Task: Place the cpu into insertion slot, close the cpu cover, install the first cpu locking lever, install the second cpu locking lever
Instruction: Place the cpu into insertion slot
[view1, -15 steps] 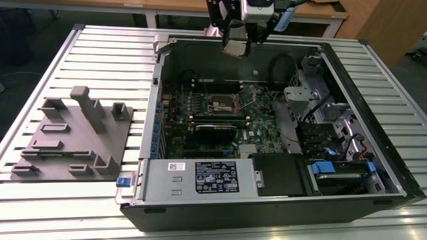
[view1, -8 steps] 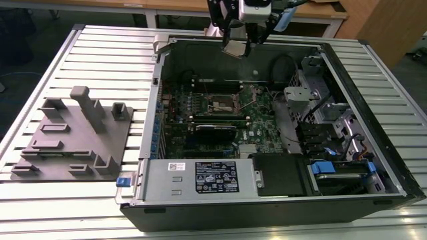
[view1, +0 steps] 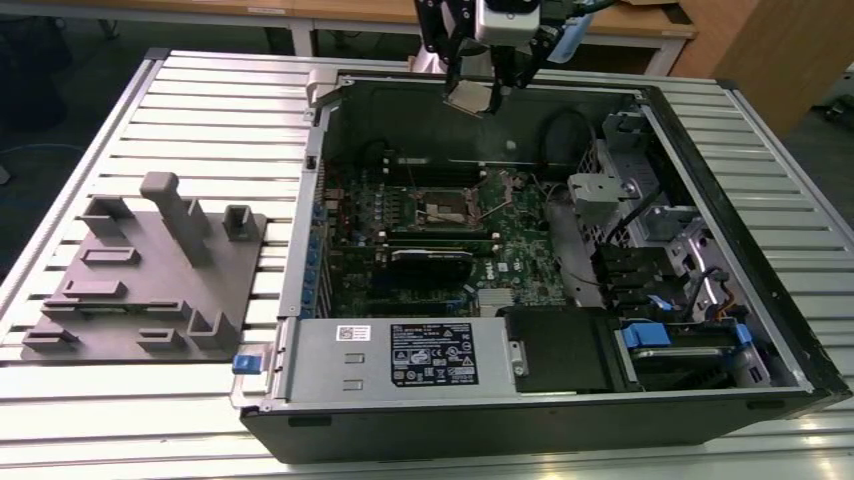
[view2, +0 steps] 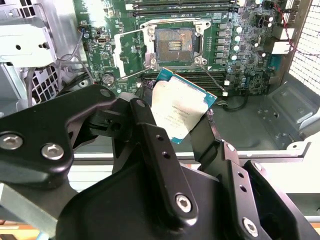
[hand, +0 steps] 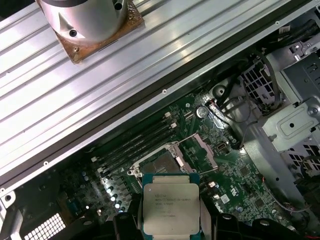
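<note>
My gripper hangs above the far wall of the open computer case, shut on the cpu. The cpu is a flat square chip with a silver top, and in both wrist views it sits clamped between the black fingers, edge-on pads on two opposite sides. Well below it on the green motherboard lies the insertion slot, uncovered and holding no chip. The cpu cover stands swung open beside the slot.
A grey fixture plate with upright pegs lies on the slatted table at the exterior view's left. Inside the case are long black memory slots, drive bays and a metal box with a label. The arm's base is bolted to the table.
</note>
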